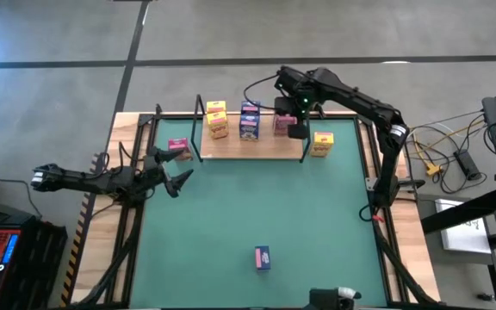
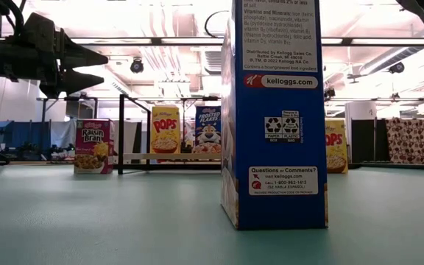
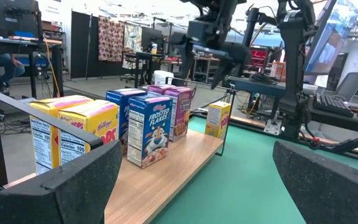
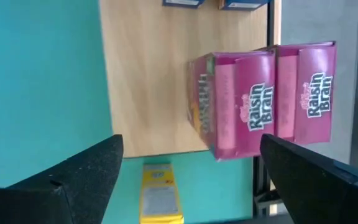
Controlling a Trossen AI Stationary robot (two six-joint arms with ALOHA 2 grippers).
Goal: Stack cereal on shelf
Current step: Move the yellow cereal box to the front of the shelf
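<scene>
Raisin Bran boxes (image 4: 272, 102) on shelf (image 4: 145, 74), right gripper (image 4: 188, 177) spread above, Frosted Flakes box (image 3: 149, 127)

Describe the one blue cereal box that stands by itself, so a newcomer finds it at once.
Start at the green mat and look at its near edge, far from the wooden shelf. There a lone blue box stands upright. The other blue boxes sit on the shelf between yellow and pink ones; this one has no neighbours.
</scene>
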